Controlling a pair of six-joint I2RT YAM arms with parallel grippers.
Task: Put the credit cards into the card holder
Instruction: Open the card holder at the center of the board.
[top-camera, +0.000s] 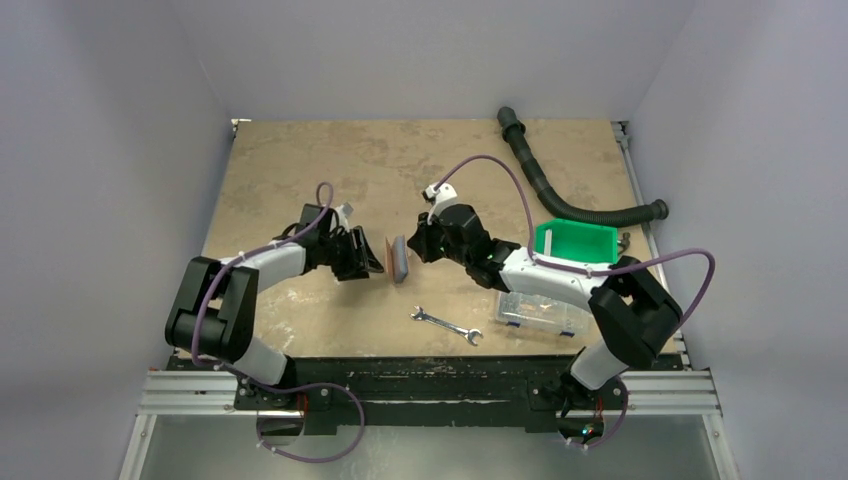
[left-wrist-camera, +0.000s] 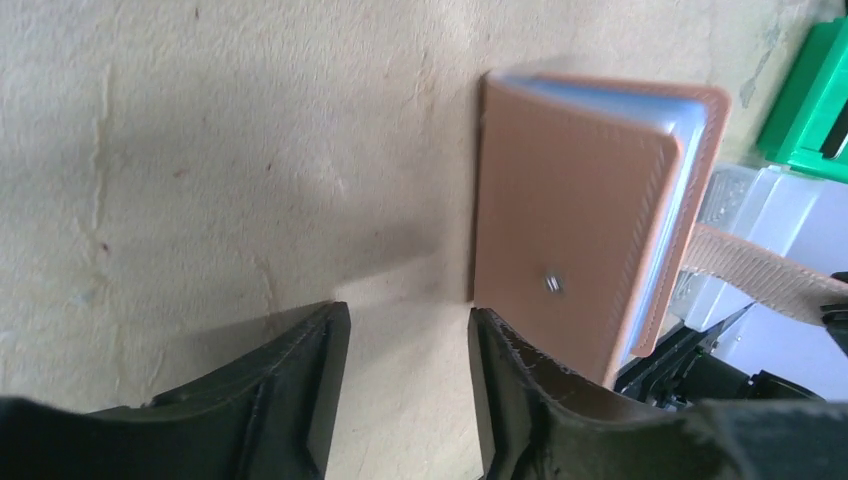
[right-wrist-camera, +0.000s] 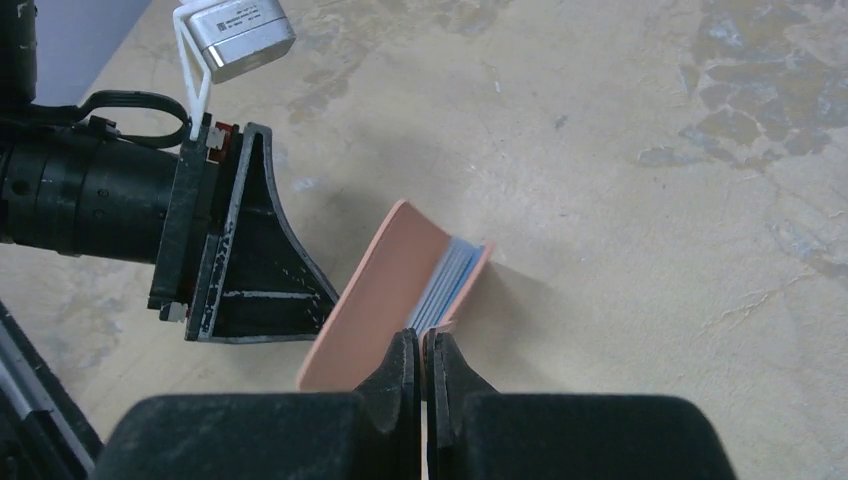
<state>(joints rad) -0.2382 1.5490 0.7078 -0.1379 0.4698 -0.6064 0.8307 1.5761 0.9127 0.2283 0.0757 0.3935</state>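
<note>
walls (top-camera: 100, 120) pale grey, plain | desk (top-camera: 300, 160) beige, mottled, stained | alu rail (top-camera: 180, 392) at near edge | light even, soft

The top view looks down from above and behind the arm bases, far enough to show the whole worktop (top-camera: 300, 170). Both wrist views look low and close past the left claw (left-wrist-camera: 408, 318) and right claw (right-wrist-camera: 421, 340), facing each other. All three share the card holder (top-camera: 398, 258).

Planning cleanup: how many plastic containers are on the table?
2: a green bin at the right; a clear compartment box just below it in the top view, partly covered. Others may be hidden.
</note>
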